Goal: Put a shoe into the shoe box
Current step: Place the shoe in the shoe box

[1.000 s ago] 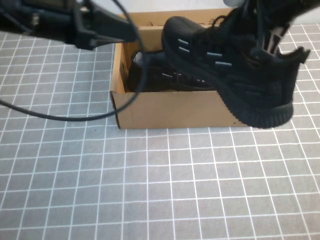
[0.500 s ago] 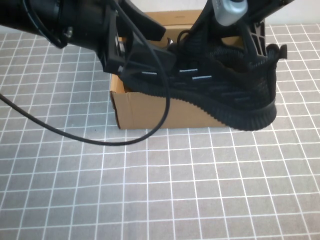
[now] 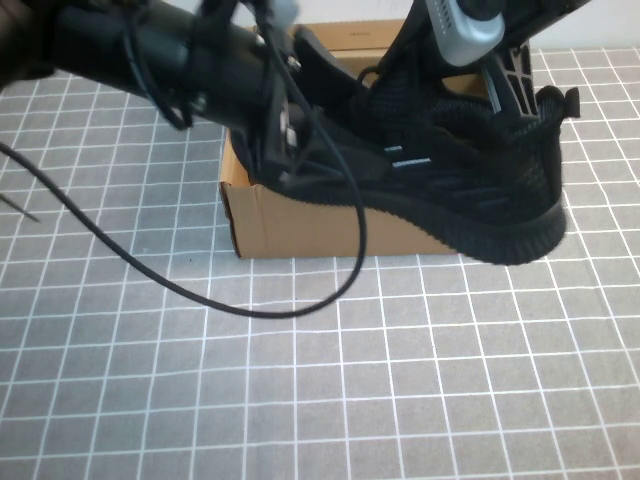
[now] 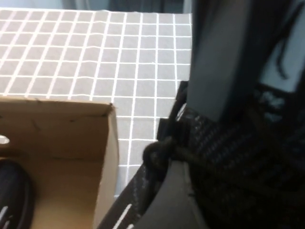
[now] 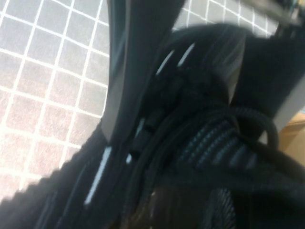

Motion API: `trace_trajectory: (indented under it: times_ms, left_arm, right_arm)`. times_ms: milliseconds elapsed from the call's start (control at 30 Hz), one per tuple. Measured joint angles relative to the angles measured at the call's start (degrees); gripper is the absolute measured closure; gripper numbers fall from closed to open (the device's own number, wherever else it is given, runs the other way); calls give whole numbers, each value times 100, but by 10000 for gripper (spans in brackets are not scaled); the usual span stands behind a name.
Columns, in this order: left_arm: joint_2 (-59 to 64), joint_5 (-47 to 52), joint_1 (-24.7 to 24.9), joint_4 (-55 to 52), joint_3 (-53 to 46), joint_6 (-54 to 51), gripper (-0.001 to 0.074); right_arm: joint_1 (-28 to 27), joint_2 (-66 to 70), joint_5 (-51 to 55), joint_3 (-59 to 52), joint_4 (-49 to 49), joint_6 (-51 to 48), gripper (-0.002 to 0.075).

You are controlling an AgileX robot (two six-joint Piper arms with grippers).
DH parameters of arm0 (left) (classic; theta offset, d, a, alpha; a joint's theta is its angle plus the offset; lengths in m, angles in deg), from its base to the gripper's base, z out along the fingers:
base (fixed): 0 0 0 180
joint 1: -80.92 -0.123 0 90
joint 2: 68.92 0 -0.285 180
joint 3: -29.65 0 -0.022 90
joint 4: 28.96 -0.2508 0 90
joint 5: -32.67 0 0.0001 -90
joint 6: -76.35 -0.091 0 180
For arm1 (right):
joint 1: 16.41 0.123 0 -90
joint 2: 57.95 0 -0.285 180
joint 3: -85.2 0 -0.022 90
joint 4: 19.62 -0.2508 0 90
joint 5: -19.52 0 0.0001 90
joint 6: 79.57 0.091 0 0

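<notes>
A second shoe (image 4: 12, 191) lies inside the box (image 3: 300, 225). At upper centre, both grippers, left (image 3: 325, 150) and right (image 3: 500, 75), clamp the shoe (image 3: 470, 190) over it.

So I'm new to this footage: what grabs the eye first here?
The black shoe held aloft over the brown shoe box, its heel past the box's right end. The right gripper grips it from above, and the left gripper reaches in at its toe. A second black shoe already lies inside.
</notes>
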Motion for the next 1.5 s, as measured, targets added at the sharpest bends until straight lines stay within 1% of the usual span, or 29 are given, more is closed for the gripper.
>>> trace_trajectory:
  times_ms: [167,233,267,333,367,500,567,667,733,767,933,967,1033,1100,1167,1233,1333,1367,1400,1500]
  left_arm:
    - [244,-65,85,154,0,-201,228]
    - [305,-78,85,261,0,-224,250]
    - [322,-78,85,285,11,-224,272]
    - [337,-78,85,312,11,-224,332]
    - [337,-86,85,312,11,-224,377]
    - [337,-252,85,336,23,-274,597]
    - [337,-341,85,359,33,-287,657]
    - [337,-450,85,371,37,-299,689]
    - [348,-556,90,353,37,-299,696]
    - [345,-615,90,302,37,-299,699]
    - [389,-856,90,92,37,-299,705]
    - [399,-912,90,80,26,-299,705]
    - [403,-1061,90,41,26,-322,707]
    - [417,-1262,90,-76,61,-331,711]
    - [444,-1488,90,-220,130,-331,713]
    - [469,-1719,90,-288,236,-331,714]
    - [507,-1905,90,-282,501,-356,714]
    - [516,-1905,90,-293,606,-370,714]
    - [543,-1905,90,-340,718,-370,714]
    - [725,-1893,90,-357,1024,-382,715]
  right_arm:
    - [-8,35,51,0,91,-49,725]
    - [-8,35,51,0,102,-53,725]
    - [-8,35,51,0,102,-53,725]
    - [-8,35,60,0,102,-53,725]
    - [-8,35,60,0,89,-62,725]
    - [-8,35,81,0,11,-62,725]
    - [-8,35,71,0,-18,75,725]
    - [-21,35,34,0,-16,626,718]
    - [-24,35,7,0,-4,1129,679]
    - [-24,35,-3,0,-4,1388,637]
    - [-47,-43,-66,0,197,2456,367]
    - [-47,-95,-66,10,279,2621,335]
    - [-47,-226,-66,83,455,2972,312]
    - [-35,-428,-66,203,757,3531,325]
    - [-23,-659,-66,284,1159,4283,369]
    - [-23,-874,-66,301,1602,5042,445]
    - [-23,-1140,-55,259,2145,6055,620]
    - [-23,-1227,-55,196,2254,6308,662]
    - [-23,-1314,-55,101,2309,6485,689]
    - [-23,-1591,-55,-335,2370,6852,726]
